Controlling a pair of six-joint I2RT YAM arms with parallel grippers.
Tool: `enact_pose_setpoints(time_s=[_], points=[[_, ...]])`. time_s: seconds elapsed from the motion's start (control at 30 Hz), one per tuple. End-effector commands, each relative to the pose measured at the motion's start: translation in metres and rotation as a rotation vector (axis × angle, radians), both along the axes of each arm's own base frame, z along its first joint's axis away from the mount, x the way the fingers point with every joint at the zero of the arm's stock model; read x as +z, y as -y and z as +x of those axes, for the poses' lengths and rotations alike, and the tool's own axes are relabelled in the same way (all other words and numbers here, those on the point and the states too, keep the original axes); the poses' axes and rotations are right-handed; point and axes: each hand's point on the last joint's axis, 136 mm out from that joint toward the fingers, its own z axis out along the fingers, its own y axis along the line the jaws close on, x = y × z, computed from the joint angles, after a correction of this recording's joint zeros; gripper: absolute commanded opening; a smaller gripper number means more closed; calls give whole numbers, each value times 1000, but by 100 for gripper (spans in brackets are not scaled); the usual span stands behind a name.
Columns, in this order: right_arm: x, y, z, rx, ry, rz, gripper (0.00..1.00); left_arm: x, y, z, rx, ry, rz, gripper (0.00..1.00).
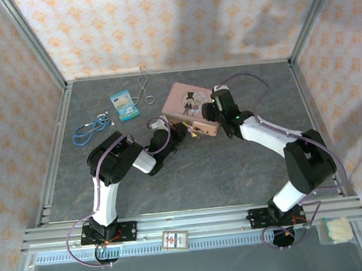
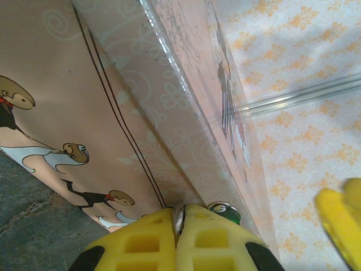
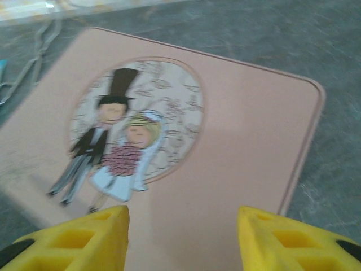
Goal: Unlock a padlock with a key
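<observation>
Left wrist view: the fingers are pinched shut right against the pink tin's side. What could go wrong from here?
1. The left gripper pinches only a thin silvery sliver, probably the key. With so little in its grip, it could twist or slip out when pushed.
2. The right gripper hangs open above the pink tin lid, not holding it, so the tin may slide if the left arm presses against its side.

Pink tin, tongs, blue stethoscope
</observation>
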Motion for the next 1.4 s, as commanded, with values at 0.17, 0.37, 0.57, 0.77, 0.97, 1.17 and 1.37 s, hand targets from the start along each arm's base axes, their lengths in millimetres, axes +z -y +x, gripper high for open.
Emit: enact_pose_setpoints(time_s=[0.17, 0.37, 0.57, 0.77, 0.97, 1.17, 1.37], points=[[-34, 31, 6, -234, -53, -40, 52, -7, -15, -5, 68, -12, 5, 0], [-50, 46, 0, -276, -82, -72, 52, -8, -33, -7, 153, -10, -29, 0], [-65, 60, -8, -303, -110, -96, 52, -6, -47, -5, 224, -8, -77, 0], [-75, 70, -11, -323, -125, -100, 51, 1, -54, -2, 235, 11, -76, 0], [-74, 82, -9, -345, -118, -91, 51, 3, -70, -3, 253, 17, -44, 0], [-62, 74, 0, -308, -89, -50, 51, 10, -74, -4, 233, 32, -24, 0], [-17, 62, 11, -247, 16, 9, 62, 33, -64, -17, 126, 52, 9, 0]])
